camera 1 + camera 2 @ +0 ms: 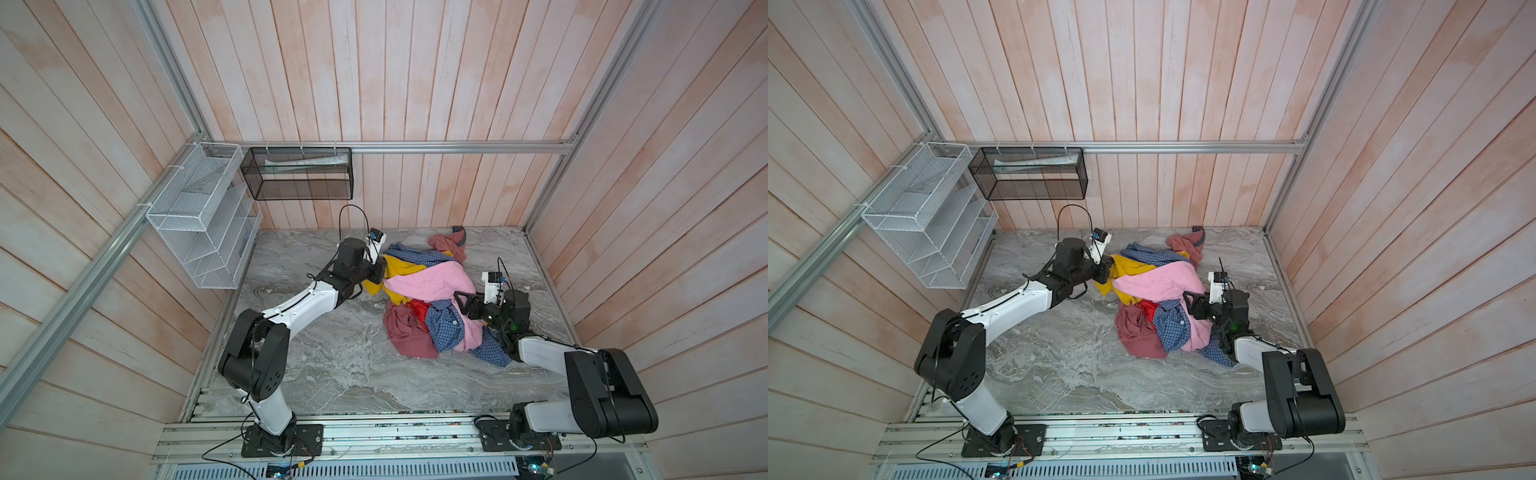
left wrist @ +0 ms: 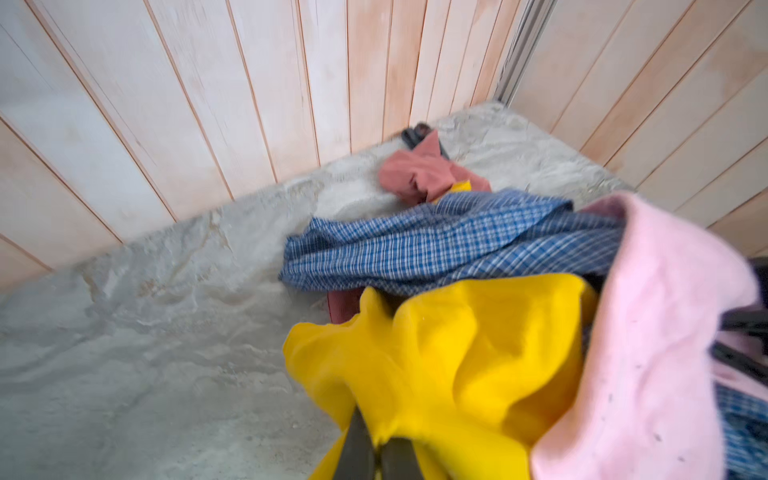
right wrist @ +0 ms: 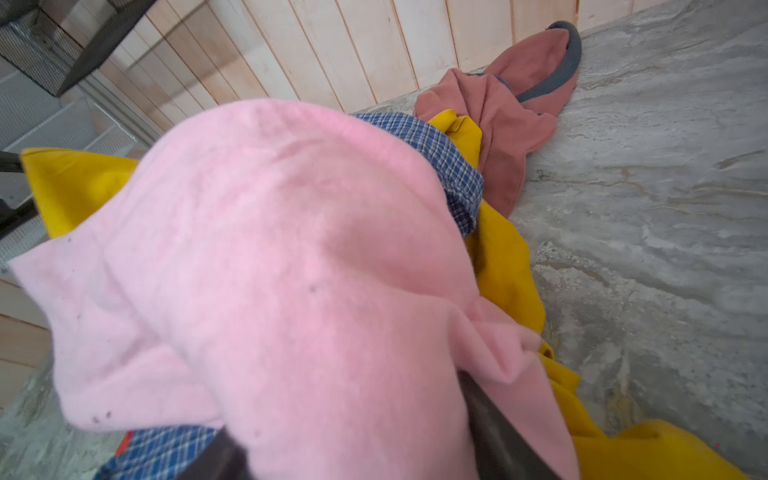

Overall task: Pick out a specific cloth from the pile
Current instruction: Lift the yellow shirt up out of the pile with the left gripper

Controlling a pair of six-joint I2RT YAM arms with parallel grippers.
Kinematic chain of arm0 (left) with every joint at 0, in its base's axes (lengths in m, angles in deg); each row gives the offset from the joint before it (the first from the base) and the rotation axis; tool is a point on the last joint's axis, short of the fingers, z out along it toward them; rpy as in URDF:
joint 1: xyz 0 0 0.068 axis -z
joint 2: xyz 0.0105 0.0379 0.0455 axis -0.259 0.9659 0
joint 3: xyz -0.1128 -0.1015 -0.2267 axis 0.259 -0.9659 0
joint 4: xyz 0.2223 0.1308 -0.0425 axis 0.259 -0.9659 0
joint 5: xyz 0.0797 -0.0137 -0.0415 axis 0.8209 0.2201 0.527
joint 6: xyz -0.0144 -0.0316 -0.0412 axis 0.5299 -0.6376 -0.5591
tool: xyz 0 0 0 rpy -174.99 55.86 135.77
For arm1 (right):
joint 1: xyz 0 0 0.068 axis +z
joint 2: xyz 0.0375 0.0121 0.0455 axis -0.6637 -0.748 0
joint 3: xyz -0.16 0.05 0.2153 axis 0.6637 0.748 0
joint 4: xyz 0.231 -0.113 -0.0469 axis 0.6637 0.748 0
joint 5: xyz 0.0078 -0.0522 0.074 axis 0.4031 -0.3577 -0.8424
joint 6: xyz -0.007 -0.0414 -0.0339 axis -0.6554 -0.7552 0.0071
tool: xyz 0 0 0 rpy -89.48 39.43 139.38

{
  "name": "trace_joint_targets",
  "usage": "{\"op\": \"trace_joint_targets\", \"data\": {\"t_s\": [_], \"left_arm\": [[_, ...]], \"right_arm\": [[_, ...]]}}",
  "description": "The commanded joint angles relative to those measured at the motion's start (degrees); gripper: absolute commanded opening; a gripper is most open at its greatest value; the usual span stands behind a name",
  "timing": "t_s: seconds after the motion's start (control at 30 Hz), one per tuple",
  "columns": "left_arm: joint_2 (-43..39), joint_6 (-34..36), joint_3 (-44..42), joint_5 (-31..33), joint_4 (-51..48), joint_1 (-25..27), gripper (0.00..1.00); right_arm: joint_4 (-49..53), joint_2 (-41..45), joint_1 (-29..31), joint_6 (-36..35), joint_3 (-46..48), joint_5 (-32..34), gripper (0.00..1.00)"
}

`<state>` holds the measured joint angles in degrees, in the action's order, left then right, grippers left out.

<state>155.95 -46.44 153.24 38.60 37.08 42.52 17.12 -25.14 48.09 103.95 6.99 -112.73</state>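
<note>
left pincer [image 2: 376, 451] is clamped on the cloth [image 2: 457, 353] at the far-left edge of the pile [image 1: 411, 332]. right pincer [image 3: 349, 419] straddles the pink garment [image 3: 291, 270], grip unclear. i'd pull left, slow and low, pink pinned down.

Laundry heap on the marble table [image 1: 332, 365], an arm on each side

So in a top view the pile [image 1: 432, 316] sits right of centre: pink garment [image 1: 432, 282] on top, blue-checked shirt [image 1: 445, 326] and a scrap of red cloth [image 1: 417, 309] below it, maroon garment [image 1: 405, 336] at lower left. The mustard-yellow cloth [image 1: 399, 268] pokes out at the pile's upper left, with the left gripper [image 1: 376, 275] touching that edge. The right gripper [image 1: 462, 301] is against the pink garment's right side, jaws apart. A white wire rack [image 1: 203, 220] and black mesh basket [image 1: 297, 172] hang upper left.
</note>
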Motion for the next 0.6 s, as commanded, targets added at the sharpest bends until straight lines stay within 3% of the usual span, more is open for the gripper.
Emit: {"op": "trace_joint_targets", "data": {"t_s": [0.0,0.57], "left_arm": [[-3.51,0.94,3.87,0.85,-1.89,0.13,0.00],[-12.06,-2.54,21.96,-3.96,-3.72,0.16,0.00]], "right_arm": [[-2.11,1.03,0.35,1.94,1.64,2.41,0.63],[2.09,1.02,0.28,4.01,1.77,9.30,0.64]]}}
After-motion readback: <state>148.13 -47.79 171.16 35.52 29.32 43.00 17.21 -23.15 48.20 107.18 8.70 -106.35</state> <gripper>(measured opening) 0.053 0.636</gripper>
